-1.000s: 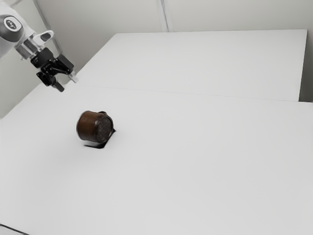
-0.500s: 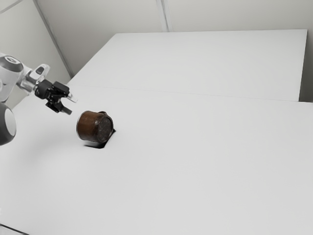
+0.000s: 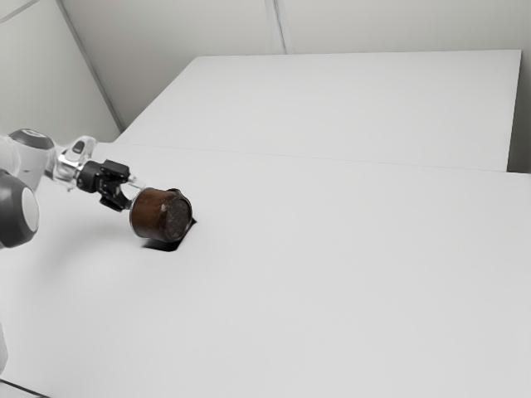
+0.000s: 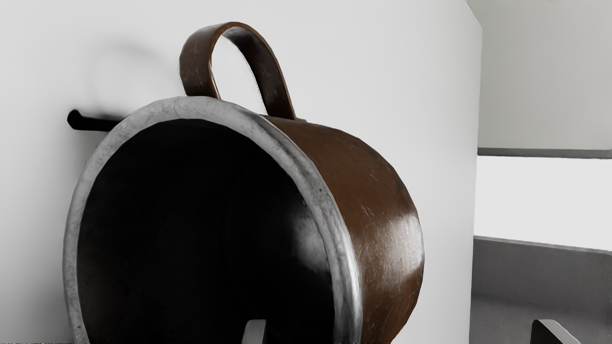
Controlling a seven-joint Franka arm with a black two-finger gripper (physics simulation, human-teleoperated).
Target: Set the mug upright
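A brown mug [image 3: 152,214] lies on its side on a white table [image 3: 332,274], just ahead of a robot's black pincer [image 3: 135,195], mouth [image 4: 205,215] toward it and base [image 3: 178,220] pointing away, the axis between them running roughly along the tabletop. The mug's handle [image 4: 196,62] juts out sideways from its wall. The pincer's fingers stand apart, one in line with the mouth, the other out past the mug's side.

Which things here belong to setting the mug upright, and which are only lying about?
For the job:
mug, on its side
claw, open at the mug's mouth

Apparently just lying about:
thin dark line, perhaps a cable
dark shape by the mug, object or shadow unclear
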